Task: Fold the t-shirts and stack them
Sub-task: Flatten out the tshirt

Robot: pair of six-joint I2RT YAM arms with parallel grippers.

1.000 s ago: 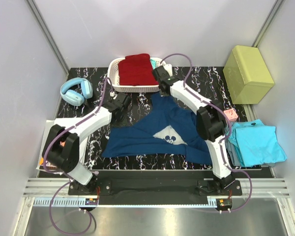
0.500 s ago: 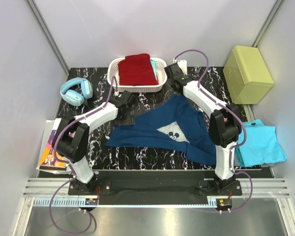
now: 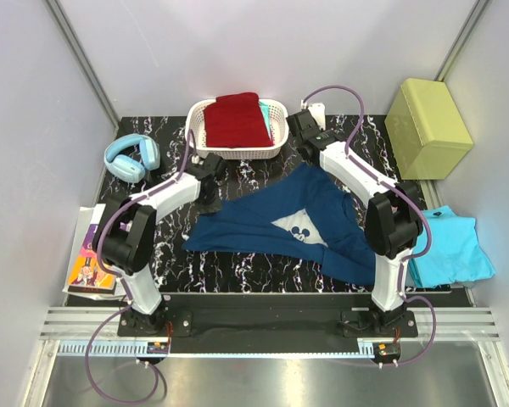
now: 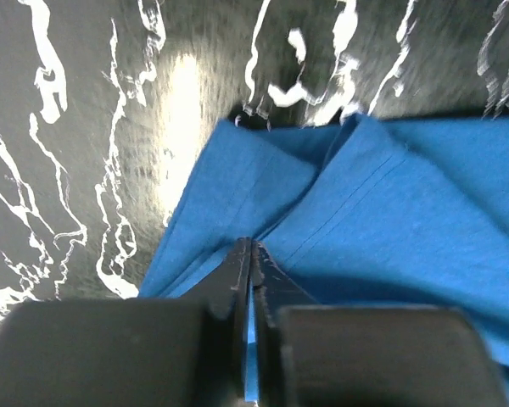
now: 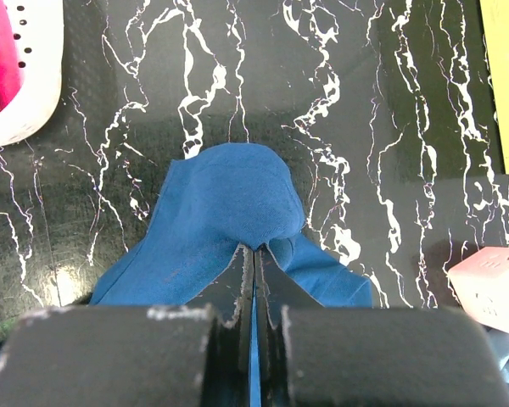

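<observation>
While spread over black table (image 3: 237, 273), navy tee (image 3: 267, 227) w/ L claw (image 4: 252, 254) & R claw (image 5: 254, 257) both clenched on its cloth.

Three t-shirts (image 3: 263, 225), one basket (image 3: 197, 129), one headphone set (image 3: 131, 158), one green box (image 3: 428, 127)

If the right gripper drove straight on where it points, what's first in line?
The navy t-shirt its jaws pinch, bunched just ahead of the right gripper; beyond it likely the marble table, depth unclear.
</observation>
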